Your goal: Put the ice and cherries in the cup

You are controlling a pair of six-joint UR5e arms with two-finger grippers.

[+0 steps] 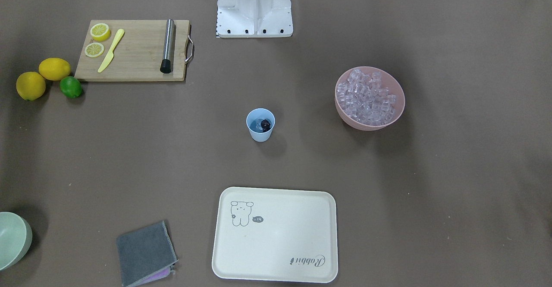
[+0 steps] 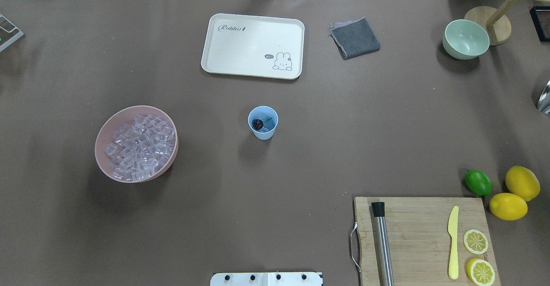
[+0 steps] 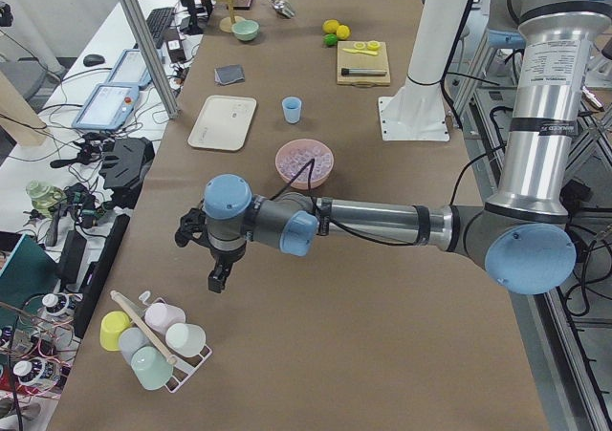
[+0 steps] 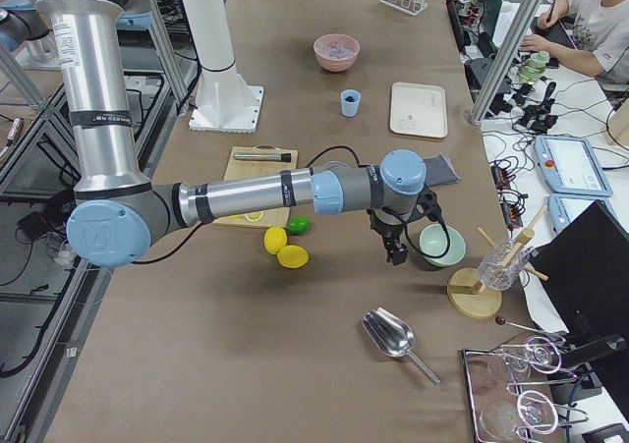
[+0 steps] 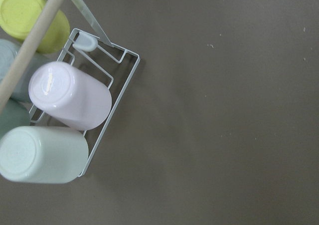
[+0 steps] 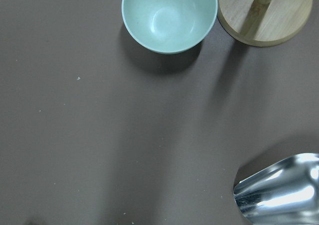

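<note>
The light-blue cup [image 1: 260,135] stands upright near the middle of the tabletop [image 1: 172,157], between the cream tray [image 1: 276,244] and the robot's base [image 1: 254,15]. The dark cherries [image 1: 266,124] lie inside it, with a thin stem showing in the overhead view, so that half of the job looks done. In the front-facing view a pale, glassy patch sits beside the cherries. It may be an ice cube or two, but it is too small to be sure. The bulk of the ice [image 1: 365,96] is heaped in the pink bowl [image 1: 371,125], well apart from the cup on the robot's left side.

Neither arm is near the cup. The left claw [image 3: 218,280] hangs over the tabletop's end on the robot's left, near a cluster of upturned cups [image 5: 70,96]. The right claw [image 4: 396,254] hangs at the opposite end, just beside the pale green bowl [image 4: 447,251] and near a metal scoop [image 4: 393,337]. Both claws show only in the side views, and both are open.

My judgement is that if the patch is ice, the task is finished or nearly so; if not, ice has yet to be brought over from the pink bowl
</note>
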